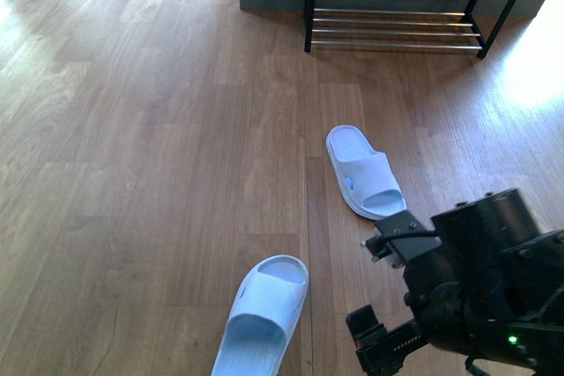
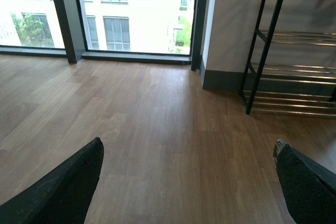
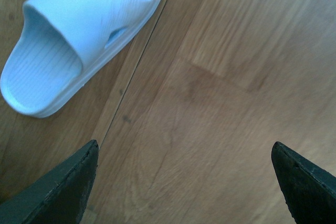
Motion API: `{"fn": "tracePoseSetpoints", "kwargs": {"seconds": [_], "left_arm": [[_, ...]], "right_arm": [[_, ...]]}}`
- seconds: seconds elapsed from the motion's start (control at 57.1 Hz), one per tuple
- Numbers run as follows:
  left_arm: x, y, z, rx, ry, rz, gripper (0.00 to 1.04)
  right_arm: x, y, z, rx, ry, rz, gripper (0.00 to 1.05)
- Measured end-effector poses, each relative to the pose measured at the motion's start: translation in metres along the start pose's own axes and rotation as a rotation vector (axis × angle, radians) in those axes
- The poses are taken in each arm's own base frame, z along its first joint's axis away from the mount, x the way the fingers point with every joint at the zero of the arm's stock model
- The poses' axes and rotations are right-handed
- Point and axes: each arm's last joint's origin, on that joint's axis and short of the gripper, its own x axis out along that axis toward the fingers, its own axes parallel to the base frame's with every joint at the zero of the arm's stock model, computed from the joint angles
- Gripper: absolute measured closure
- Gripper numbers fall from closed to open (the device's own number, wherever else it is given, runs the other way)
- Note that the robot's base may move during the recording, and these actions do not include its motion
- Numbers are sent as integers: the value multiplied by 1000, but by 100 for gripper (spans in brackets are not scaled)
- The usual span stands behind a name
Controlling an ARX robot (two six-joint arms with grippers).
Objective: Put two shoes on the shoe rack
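**A:** Where do we find the shoes, measured from our grippers?

**B:** In the front view the far slide sandal (image 1: 366, 173) lies just ahead of our right arm (image 1: 485, 279), toe pointing toward us. The near slide sandal (image 1: 262, 319) sits off to that arm's left. Both rest flat on the wood floor (image 1: 159, 173), well apart from each other.

**A:** And the right gripper (image 3: 184, 144)?

**B:** Its fingers (image 3: 58, 192) are spread wide and hold nothing. A slide sandal (image 3: 79, 40) lies ahead of it, offset toward one finger and beside a floor seam (image 3: 136, 66) (we cannot tell which sandal of the pair).

**A:** The left gripper (image 2: 189, 141)?

**B:** It is also spread and empty. The shoe rack (image 2: 262, 40) stands well ahead of it, off to one side, against a grey skirting (image 2: 223, 80) near a tall window (image 2: 131, 9). Only floorboards lie between the gripper and the rack.

**A:** Any writing?

**B:** We can read none on the sandals; the strap shows only ribbing. A green light (image 1: 511, 339) glows on our right arm.
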Motion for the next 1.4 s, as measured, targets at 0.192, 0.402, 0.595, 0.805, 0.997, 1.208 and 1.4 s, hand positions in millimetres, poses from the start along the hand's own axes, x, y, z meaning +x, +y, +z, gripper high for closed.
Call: {"fn": "tracePoseSetpoints", "kwargs": {"seconds": [0.192,0.402,0.595,0.805,0.997,1.208,1.4], "left_arm": [[0,0,0,0,0,0,9],[0,0,0,0,0,0,9],[0,0,0,0,0,0,9],[0,0,0,0,0,0,9],[0,0,0,0,0,0,9],[0,0,0,0,0,0,9],[0,0,0,0,0,0,9]], "right_arm": [[49,9,-6,215,127,36,9],[80,25,1,446,164,17,9],[99,43,16,529,192,46,9],[104,52,27,513,222,95,9],[119,68,37,416,173,87,9],[132,68,29,330,115,66,9],[147,65,31,273,15,95,9]]}}
